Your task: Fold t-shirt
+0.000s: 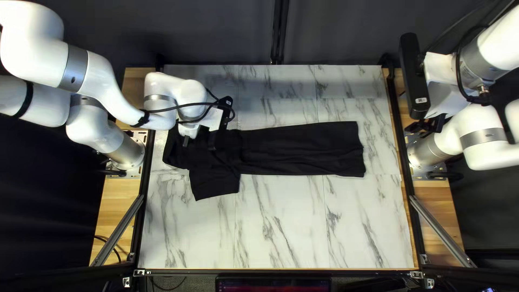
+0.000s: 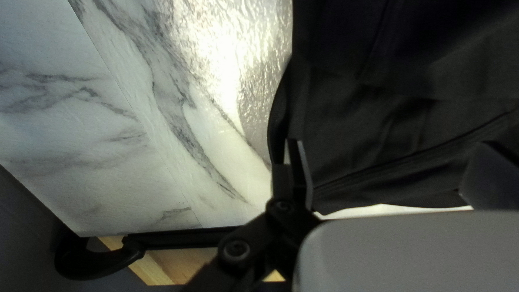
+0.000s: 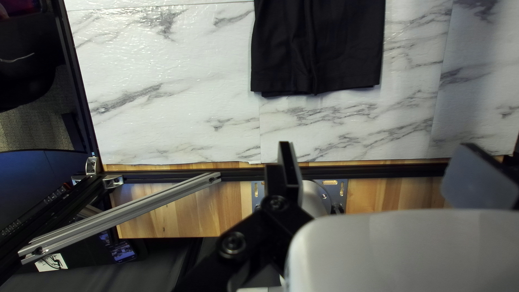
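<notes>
A black t-shirt lies on the marble-patterned table, narrowed lengthwise, its straight end toward the right of the top left view and a sleeve jutting toward the near edge. Over the shirt's other end is my left gripper. In the left wrist view that gripper is open, with dark cloth between and ahead of its fingers; contact is unclear. My right gripper hangs by the table's right edge. Its wrist view shows the gripper open and empty, the shirt's straight end well ahead.
Black rails run along the table's sides, with a slanted metal bar outside the right one. My left arm reaches over the table's left edge. Bare marble surface shows between the shirt and the near edge.
</notes>
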